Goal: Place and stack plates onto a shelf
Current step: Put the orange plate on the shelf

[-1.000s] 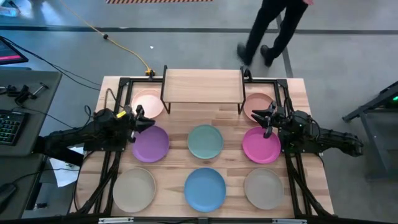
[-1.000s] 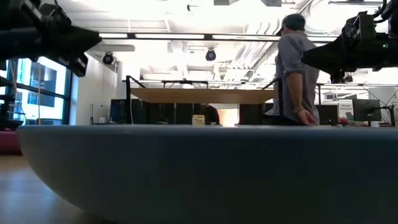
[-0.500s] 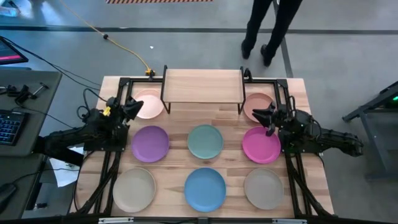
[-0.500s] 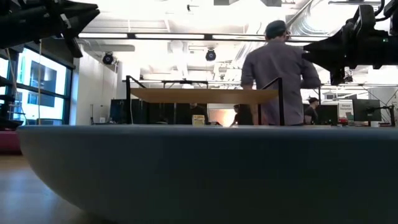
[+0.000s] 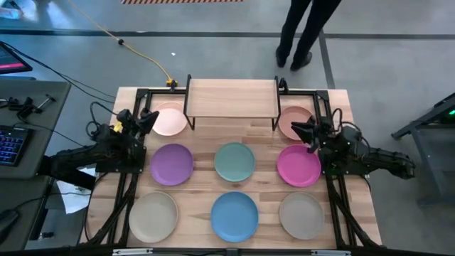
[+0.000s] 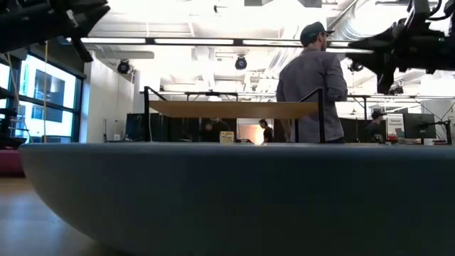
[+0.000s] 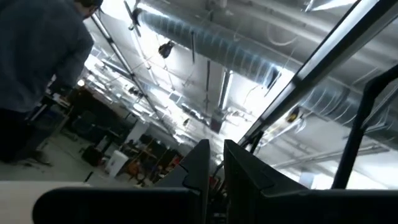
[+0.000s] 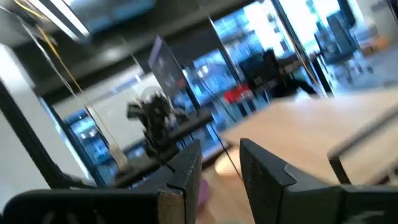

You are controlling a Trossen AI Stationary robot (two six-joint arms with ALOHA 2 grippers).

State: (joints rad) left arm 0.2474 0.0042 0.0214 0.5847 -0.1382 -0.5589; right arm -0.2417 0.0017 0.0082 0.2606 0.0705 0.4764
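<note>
Two pincers, both empty: my left gripper (image 5: 151, 118), fingers nearly together, hovers beside the round pale pink matte plate (image 5: 169, 119); right gripper (image 5: 300, 128), parted, over another pink plate (image 5: 292, 120).

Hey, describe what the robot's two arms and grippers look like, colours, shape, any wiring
Both arms are dark, jointed and slim. The left gripper has a small yellow mark and looping black cables behind it. The right gripper is all black with two tapered, pointed fingers.
</note>
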